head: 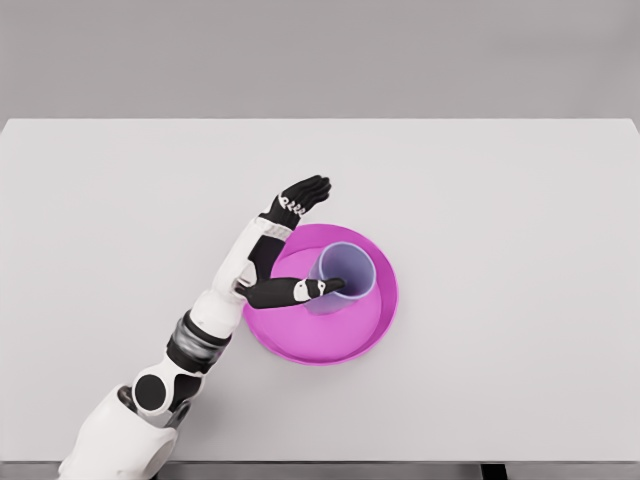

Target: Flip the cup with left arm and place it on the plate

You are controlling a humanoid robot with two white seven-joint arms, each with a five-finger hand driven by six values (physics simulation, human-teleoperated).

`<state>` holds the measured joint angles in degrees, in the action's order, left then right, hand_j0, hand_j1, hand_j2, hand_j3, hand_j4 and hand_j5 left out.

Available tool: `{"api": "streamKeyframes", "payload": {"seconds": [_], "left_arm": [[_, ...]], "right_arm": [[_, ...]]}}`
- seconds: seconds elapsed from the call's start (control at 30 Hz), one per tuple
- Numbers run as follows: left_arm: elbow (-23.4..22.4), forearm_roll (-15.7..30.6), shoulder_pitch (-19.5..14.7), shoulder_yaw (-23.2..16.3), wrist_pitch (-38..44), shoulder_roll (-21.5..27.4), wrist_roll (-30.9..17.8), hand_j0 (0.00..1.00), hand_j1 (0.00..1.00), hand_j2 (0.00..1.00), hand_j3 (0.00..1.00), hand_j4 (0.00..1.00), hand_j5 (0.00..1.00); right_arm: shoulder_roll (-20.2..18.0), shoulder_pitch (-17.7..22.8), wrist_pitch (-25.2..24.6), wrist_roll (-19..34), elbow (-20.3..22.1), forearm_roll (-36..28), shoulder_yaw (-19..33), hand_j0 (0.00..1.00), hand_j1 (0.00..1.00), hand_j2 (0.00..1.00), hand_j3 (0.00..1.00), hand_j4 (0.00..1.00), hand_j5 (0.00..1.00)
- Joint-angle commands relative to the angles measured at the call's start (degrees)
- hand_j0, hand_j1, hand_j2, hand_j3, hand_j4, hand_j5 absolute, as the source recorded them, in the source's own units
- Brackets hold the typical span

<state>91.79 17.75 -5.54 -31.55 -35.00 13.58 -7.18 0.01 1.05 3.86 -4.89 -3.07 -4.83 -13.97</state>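
Note:
A translucent purple cup stands upright, mouth up, on the magenta plate near the middle of the table. My left hand reaches in from the lower left and sits at the plate's left edge. Its fingers are spread and point away from the cup, beyond the plate's rim. The thumb stretches right, and its tip reaches over the cup's rim, into its mouth. The hand holds nothing. No right arm shows.
The white table fills the view, with its front edge along the bottom. Nothing else stands on it besides the plate and cup.

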Motion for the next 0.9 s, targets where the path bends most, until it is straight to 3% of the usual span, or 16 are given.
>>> {"api": "streamKeyframes", "payload": {"seconds": [0.0, 0.17, 0.23, 0.3, 0.33, 0.4, 0.47, 0.53, 0.57, 0.67, 0.87], "left_arm": [[0.1, 0.5, 0.0, 0.1, 0.0, 0.1, 0.1, 0.96, 0.96, 0.96, 0.96, 0.96, 0.96], [5.2, 5.3, 0.0, 2.3, 0.0, 5.4, 0.1, 1.00, 1.00, 1.00, 1.00, 1.00, 1.00], [6.3, 7.0, -0.9, 3.9, 0.0, 10.8, 0.1, 1.00, 1.00, 1.00, 1.00, 1.00, 1.00], [5.6, 6.5, -5.2, 3.7, 0.0, 24.4, -0.9, 1.00, 1.00, 1.00, 1.00, 1.00, 1.00], [4.5, 5.7, -6.9, 2.7, 0.0, 29.4, -3.8, 1.00, 1.00, 1.00, 1.00, 1.00, 1.00], [0.0, 4.8, -10.8, 1.6, 0.0, 34.5, -16.7, 1.00, 1.00, 1.00, 1.00, 1.00, 1.00], [-2.7, 4.8, -13.2, -0.3, 0.0, 34.8, -23.8, 1.00, 1.00, 1.00, 1.00, 1.00, 1.00], [-7.0, 4.8, -18.1, -5.2, 0.0, 35.3, -26.7, 1.00, 1.00, 1.00, 1.00, 1.00, 1.00], [-7.3, 4.8, -19.3, -5.5, 0.0, 36.2, -27.8, 1.00, 1.00, 1.00, 1.00, 1.00, 1.00], [-7.6, 5.8, -21.4, -5.5, 0.0, 39.5, -27.8, 1.00, 1.00, 1.00, 1.00, 1.00, 1.00], [-7.8, 8.3, -21.4, -5.5, 0.0, 39.7, -27.8, 1.00, 1.00, 1.00, 1.00, 1.00, 1.00]], "right_arm": [[0.0, 0.0, 0.0, 0.1, 0.0, 0.0, 0.0, 1.00, 1.00, 1.00, 1.00, 1.00, 1.00], [0.0, 0.0, 0.0, 0.0, 0.0, 0.0, 0.0, 1.00, 1.00, 1.00, 1.00, 1.00, 1.00], [0.0, 0.0, 0.0, 0.1, 0.0, -0.1, 0.0, 1.00, 1.00, 1.00, 1.00, 1.00, 1.00], [0.0, 0.0, 0.0, 0.0, 0.0, 0.0, 0.0, 1.00, 1.00, 1.00, 1.00, 1.00, 1.00], [0.0, 0.0, 0.0, 0.0, 0.0, 0.0, 0.0, 1.00, 1.00, 1.00, 1.00, 1.00, 1.00], [0.0, 0.0, 0.0, 0.1, 0.0, 0.0, 0.0, 1.00, 1.00, 1.00, 1.00, 1.00, 1.00], [0.0, 0.0, 0.0, 0.0, 0.0, 0.0, 0.0, 1.00, 1.00, 1.00, 1.00, 1.00, 1.00], [0.0, 0.0, 0.0, 0.1, 0.0, 0.0, 0.0, 1.00, 1.00, 1.00, 1.00, 1.00, 1.00], [0.0, 0.0, 0.0, 0.0, 0.0, 0.0, 0.0, 1.00, 1.00, 1.00, 1.00, 1.00, 1.00], [0.0, 0.0, 0.0, 0.1, 0.0, 0.0, 0.0, 1.00, 1.00, 1.00, 1.00, 1.00, 1.00], [0.0, 0.0, 0.0, 0.1, 0.0, -0.1, 0.0, 1.00, 1.00, 1.00, 1.00, 1.00, 1.00]]}}
